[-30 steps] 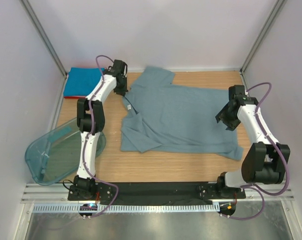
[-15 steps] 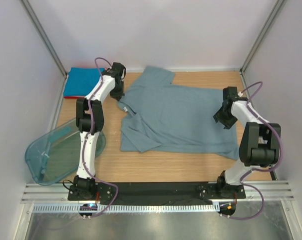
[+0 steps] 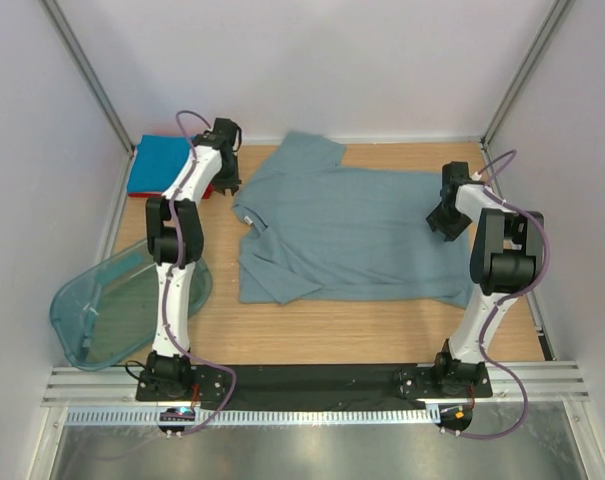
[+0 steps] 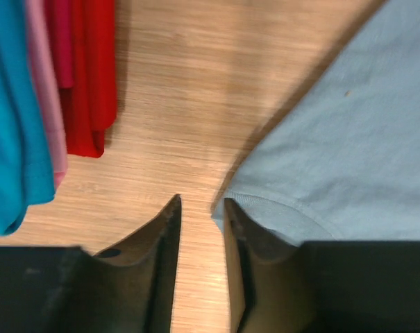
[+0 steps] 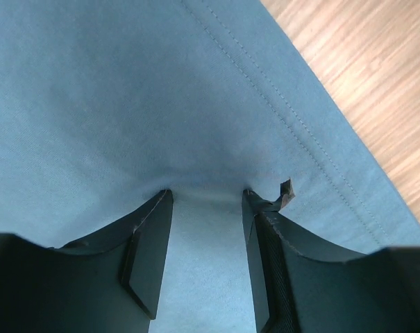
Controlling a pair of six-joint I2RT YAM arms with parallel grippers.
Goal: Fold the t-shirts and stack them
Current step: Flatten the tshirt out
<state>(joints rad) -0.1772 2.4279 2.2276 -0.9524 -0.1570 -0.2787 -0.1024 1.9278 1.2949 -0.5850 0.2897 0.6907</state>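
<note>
So the grey-blue t-shirt [image 3: 362, 230] is spread open on the desk [image 3: 332, 335], pretty much in the middle. It's lying sideways, with the neck end toward the left arm and the bottom hem toward the right one. It isn't folded at all, though the near-left sleeve is a bit rumpled under itself.

The left tool [image 4: 199, 208] is down at the shirt's left edge, near the neck. Its jaws are a little apart with only bare wood in the gap, so it's not holding anything. A banded edge of the shirt sits right against the inner side of one finger [image 4: 237, 236]. Honestly I can't tell from the wrist view whether it's touching or just beside it.

The right tool [image 5: 206, 195] is over at the hem end. Its jaws are apart and pushed down onto the cloth, which puckers into a small ridge between the tips. The stitched hem runs just past it, with wood beyond.

The folded stack is in the far-left corner, well apart from the spread shirt. The bright blue tee [image 3: 167, 160] is on top, the red one [image 4: 91, 69] is below it, and a pink layer [image 4: 46, 90] peeks out between them. The teal tub [image 3: 112, 310] sits tilted at the near-left, off by itself.
</note>
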